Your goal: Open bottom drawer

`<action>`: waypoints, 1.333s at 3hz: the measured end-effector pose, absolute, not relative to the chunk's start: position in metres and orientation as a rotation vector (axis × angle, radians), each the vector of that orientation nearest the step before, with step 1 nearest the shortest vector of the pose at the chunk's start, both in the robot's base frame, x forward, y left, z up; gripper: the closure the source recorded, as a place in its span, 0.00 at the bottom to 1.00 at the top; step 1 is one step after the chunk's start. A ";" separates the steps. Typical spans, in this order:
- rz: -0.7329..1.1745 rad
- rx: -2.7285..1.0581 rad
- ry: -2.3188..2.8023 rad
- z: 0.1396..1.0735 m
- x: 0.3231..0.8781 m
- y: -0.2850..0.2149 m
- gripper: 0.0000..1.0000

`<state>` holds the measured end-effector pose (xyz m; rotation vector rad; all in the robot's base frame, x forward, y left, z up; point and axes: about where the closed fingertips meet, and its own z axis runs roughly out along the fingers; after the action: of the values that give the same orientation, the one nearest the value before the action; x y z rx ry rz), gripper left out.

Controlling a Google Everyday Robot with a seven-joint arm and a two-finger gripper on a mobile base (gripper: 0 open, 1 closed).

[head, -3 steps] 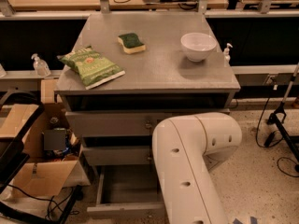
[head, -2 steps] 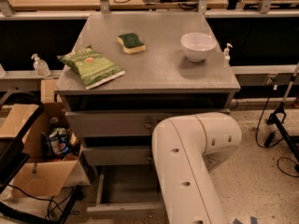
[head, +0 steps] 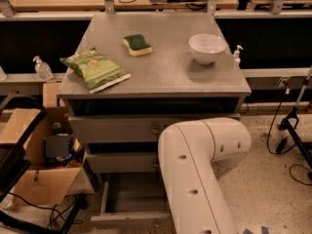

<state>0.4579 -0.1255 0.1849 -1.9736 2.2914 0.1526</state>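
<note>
In the camera view, the bottom drawer [head: 130,219] stands pulled well out from the cabinet [head: 117,129] with its shallow tray exposed, so the opening looks all but done. The next move is probably to release and back away. The gripper is hidden behind or below the white arm [head: 195,179], so its state cannot be told. Print on the green bag [head: 95,68] is unreadable.

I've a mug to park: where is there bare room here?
The cabinet top is bare in the middle and front, between chip bag and bowl, and behind the sponge. Its left is crowded. The open bottom drawer is bare inside, but the arm covers its right; the gripper is hidden from view.
</note>
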 end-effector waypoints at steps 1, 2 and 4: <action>0.155 -1.974 2.295 0.185 0.455 -0.126 0.03; 0.161 -1.975 2.304 0.184 0.450 -0.127 0.26; 0.203 -1.954 2.439 0.182 0.403 -0.144 0.73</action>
<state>0.4027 -0.1442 0.1818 -1.9538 2.4392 0.2030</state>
